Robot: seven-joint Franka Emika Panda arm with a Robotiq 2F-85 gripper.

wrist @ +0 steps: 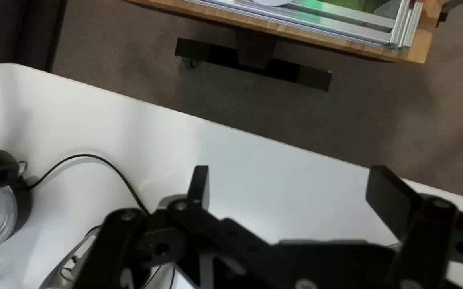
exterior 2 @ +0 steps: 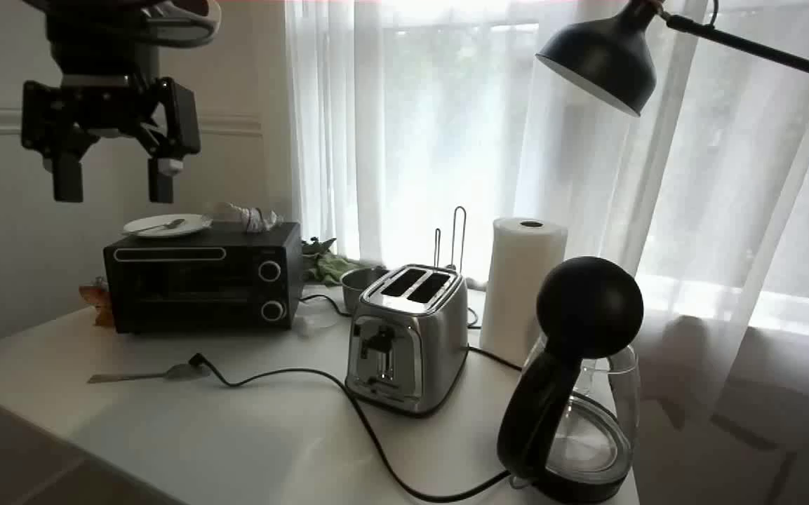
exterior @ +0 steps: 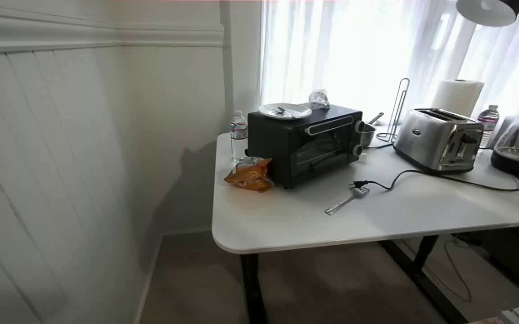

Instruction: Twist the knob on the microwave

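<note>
The black microwave [exterior: 282, 139] stands on the white table and also shows in an exterior view [exterior 2: 120, 294]. It has a dark glass door and a control panel at one end. The panel carries an upper knob [exterior 2: 269, 271] and a lower knob [exterior 2: 272, 311], each with a light ring. The upper knob [exterior: 359, 126] and lower knob [exterior: 357, 150] also show from the side. My gripper [exterior 2: 114, 188] is open and empty, pointing down, high above the table and apart from the microwave. In the wrist view, bare tabletop lies between the fingers [wrist: 287, 184]; the microwave is out of view there.
A white plate [exterior 2: 179, 226] with a spoon lies on the microwave. A silver toaster [exterior 2: 411, 344], a glass kettle [exterior 2: 586, 449] and a paper towel roll [exterior 2: 523, 294] stand beyond the knob end. A cord [exterior 2: 292, 369] and spatula [exterior 2: 179, 372] lie in front. A lamp [exterior 2: 607, 56] overhangs.
</note>
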